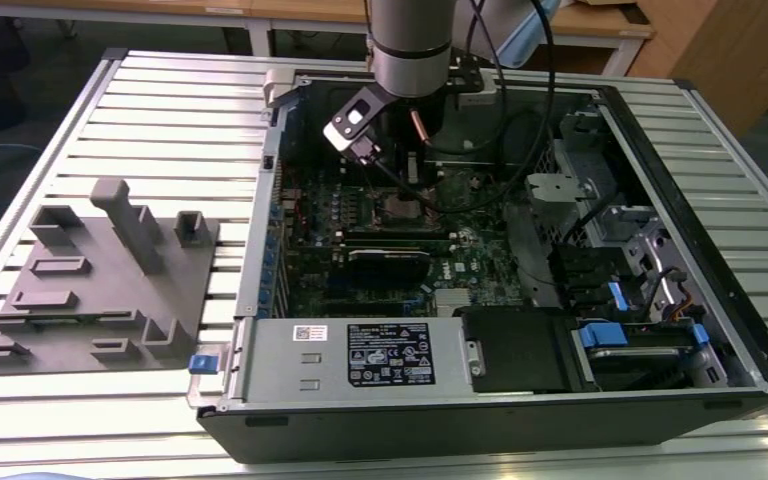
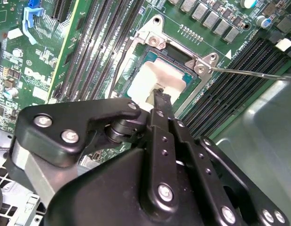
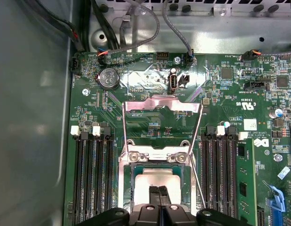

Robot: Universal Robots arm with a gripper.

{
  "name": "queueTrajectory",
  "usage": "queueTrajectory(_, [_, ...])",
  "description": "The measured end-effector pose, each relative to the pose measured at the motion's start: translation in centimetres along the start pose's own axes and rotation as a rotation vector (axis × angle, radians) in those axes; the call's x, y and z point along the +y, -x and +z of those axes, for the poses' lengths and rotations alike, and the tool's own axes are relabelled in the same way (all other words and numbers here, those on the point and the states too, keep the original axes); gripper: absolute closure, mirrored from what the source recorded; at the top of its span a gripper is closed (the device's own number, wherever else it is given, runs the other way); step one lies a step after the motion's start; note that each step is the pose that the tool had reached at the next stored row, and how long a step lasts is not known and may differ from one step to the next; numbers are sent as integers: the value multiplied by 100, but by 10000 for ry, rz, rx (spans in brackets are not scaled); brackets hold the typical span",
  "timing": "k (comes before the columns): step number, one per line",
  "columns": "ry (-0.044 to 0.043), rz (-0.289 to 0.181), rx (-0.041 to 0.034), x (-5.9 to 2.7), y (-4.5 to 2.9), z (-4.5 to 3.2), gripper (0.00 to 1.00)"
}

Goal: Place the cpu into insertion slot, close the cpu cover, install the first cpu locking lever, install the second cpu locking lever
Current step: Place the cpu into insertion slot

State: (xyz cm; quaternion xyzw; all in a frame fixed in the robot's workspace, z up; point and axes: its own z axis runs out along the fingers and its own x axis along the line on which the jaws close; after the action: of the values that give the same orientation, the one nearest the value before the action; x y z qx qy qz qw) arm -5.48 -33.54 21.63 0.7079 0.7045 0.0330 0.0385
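Slatted bench (image 1: 157, 110), open PC case (image 1: 491, 432). Cpu (image 3: 145, 181) sits in the slot (image 3: 154, 167). Fingers (image 3: 156, 193) pinched together, empty, tips at its top. Cover (image 3: 161, 102) stands open, so placing looks done. Closing calls for pushing the cover's free edge down without nudging the cpu.

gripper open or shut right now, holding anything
Gripper: shut, fingertips pressed together just above the chip, with nothing held between them.
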Motion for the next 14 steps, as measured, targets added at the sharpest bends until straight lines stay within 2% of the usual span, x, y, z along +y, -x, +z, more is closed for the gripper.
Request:
queueTrajectory(1, [0,0,0,0,0,-1,88])
queueTrajectory(5, [-3,0,1,0,0,-3,89])
queueTrajectory(7, [-203,-2,-1,4,0,-3,89])
queueTrajectory(8, [-241,-2,-3,3,0,-4,89])
queueTrajectory(14, [-269,119,-9,6,-1,1,89])
